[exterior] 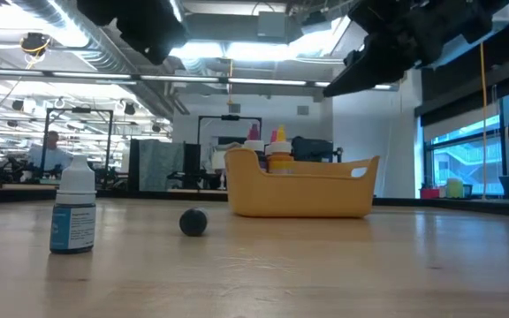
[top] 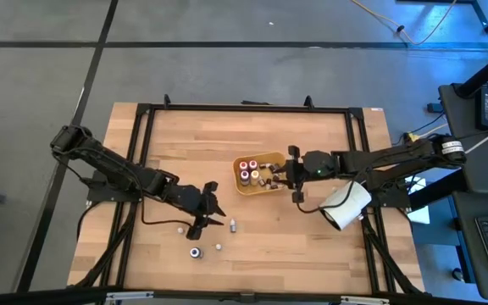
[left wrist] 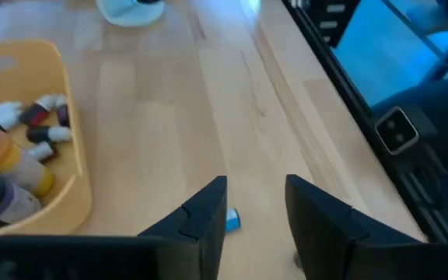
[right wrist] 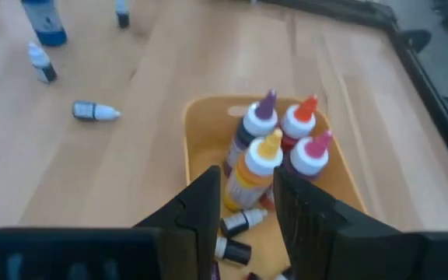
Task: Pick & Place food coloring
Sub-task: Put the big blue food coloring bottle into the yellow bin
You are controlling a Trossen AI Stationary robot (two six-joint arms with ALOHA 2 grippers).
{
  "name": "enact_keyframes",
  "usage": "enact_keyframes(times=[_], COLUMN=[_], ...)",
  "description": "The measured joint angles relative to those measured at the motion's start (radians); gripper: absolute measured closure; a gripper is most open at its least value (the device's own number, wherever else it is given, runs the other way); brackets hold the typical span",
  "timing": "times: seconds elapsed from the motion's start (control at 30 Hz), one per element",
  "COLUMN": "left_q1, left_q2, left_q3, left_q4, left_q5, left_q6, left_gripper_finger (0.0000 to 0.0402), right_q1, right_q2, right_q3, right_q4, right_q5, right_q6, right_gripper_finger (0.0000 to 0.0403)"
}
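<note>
— Four small food coloring bottles (top: 232, 225) are loose on the table (top: 312, 246); which do you take?

— The one lying at three o'clock of your left gripper (top: 208, 212), fingers apart and empty, its long axis across them. The right gripper (top: 291, 174) hovers open over the tray (top: 246, 190).

- Left gripper (top: 213, 213) well above bare wood, fingers spread, one small food coloring bottle (top: 233, 225) just beside its tips.
- Right gripper (top: 283, 179) above the orange tray (top: 265, 158), fingers parted, upright bottles (top: 249, 170) ahead of it.
</note>
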Motion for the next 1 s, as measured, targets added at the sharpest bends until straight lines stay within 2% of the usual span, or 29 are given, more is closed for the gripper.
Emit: enact_keyframes(times=[0.13,0.33,0.6,0.83,1.0], left_q1=[-0.005,-0.006,0.000,-0.050,-0.138], left_q2=[0.000,0.000,0.001,0.001,0.029], left_q3=[0.000,0.000,0.000,0.077,0.183], left_q4=[0.013,0.010,0.011,-0.031,-0.210], left_q5=[-0.027,0.033,0.017,0.104,-0.003], left_q6=[0.000,-0.131,-0.106,-0.076,-0.075], left_gripper_finger=[0.0238,0.0194,0.0193,0.0193,0.0194], right_q1=[0.000,0.000,0.000,0.000,0.000], right_q2=[0.010,0.038,0.061,0.061,0.061], right_q3=[-0.003,-0.003,-0.003,-0.003,-0.003], right_q4=[0.000,-0.004,-0.007,-0.006,-0.006], right_q5=[0.024,0.024,0.041,0.092,0.092], right_q6=[0.028,0.026,0.021,0.020,0.022], right_gripper_finger=[0.0281,0.0281,0.0281,0.0281,0.0281])
